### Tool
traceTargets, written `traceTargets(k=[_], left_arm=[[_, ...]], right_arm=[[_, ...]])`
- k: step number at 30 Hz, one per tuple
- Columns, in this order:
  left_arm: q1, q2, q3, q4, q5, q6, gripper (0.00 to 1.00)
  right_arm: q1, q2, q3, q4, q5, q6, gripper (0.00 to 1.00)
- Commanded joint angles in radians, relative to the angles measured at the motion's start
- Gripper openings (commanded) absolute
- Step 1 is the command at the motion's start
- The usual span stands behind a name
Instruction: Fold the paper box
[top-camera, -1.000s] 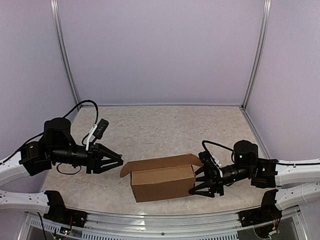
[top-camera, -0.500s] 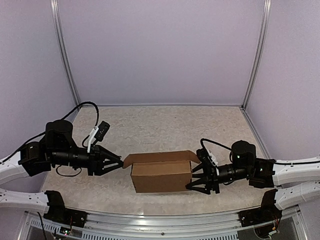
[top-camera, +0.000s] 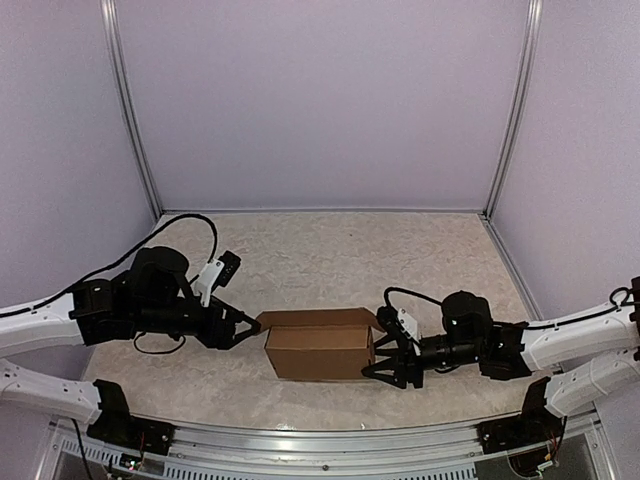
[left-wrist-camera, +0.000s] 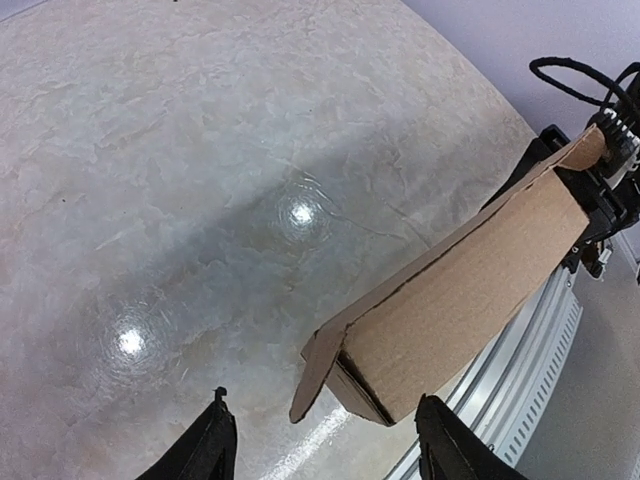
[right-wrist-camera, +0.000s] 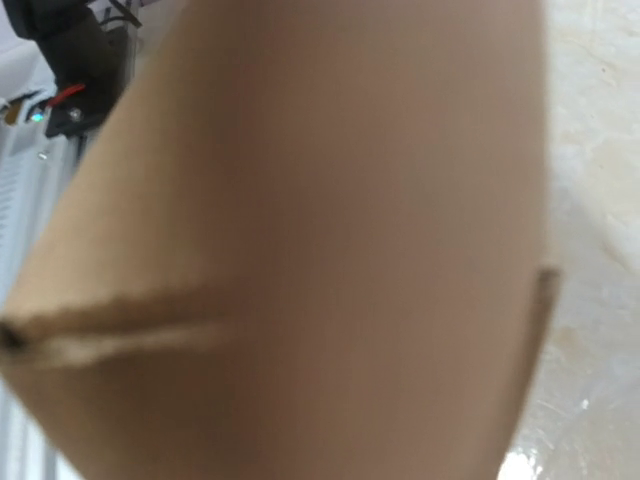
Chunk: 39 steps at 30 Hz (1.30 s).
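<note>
paper box (top-camera: 320, 350), left claw (top-camera: 250, 326) spread near flap (left-wrist-camera: 318, 368), right claw (top-camera: 374, 361) at end

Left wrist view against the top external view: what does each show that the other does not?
Only the left wrist view: the paper box open at its near end, the end flap loose, just ahead of the left pincer, whose fingers are spread. Only the top external view: the left arm and right arm in full, and the lilac back wall. Both: the box held above the table, the right pincer at its far end.
</note>
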Motion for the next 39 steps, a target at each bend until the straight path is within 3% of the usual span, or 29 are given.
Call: traceTargets(k=[1, 12, 19, 25, 39], left_arm=[[-0.017, 0.065, 0.022, 0.021, -0.071, 0.019, 0.59], [-0.017, 0.167, 0.024, 0.071, -0.077, 0.039, 0.43], [-0.017, 0.200, 0.028, 0.071, -0.078, 0.047, 0.17], [-0.025, 0.252, 0.033, 0.064, -0.121, 0.034, 0.01], [-0.045, 0.299, 0.067, 0.064, -0.100, -0.042, 0.00]], right_arm=[[-0.008, 0.046, -0.011, 0.084, 0.027, -0.031, 0.23], [-0.008, 0.117, -0.002, 0.114, 0.025, -0.051, 0.23], [-0.006, 0.154, 0.001, 0.141, 0.036, -0.061, 0.23], [0.006, 0.191, 0.004, 0.161, 0.063, -0.068, 0.23], [0.080, 0.328, -0.049, 0.407, 0.261, -0.084, 0.22]])
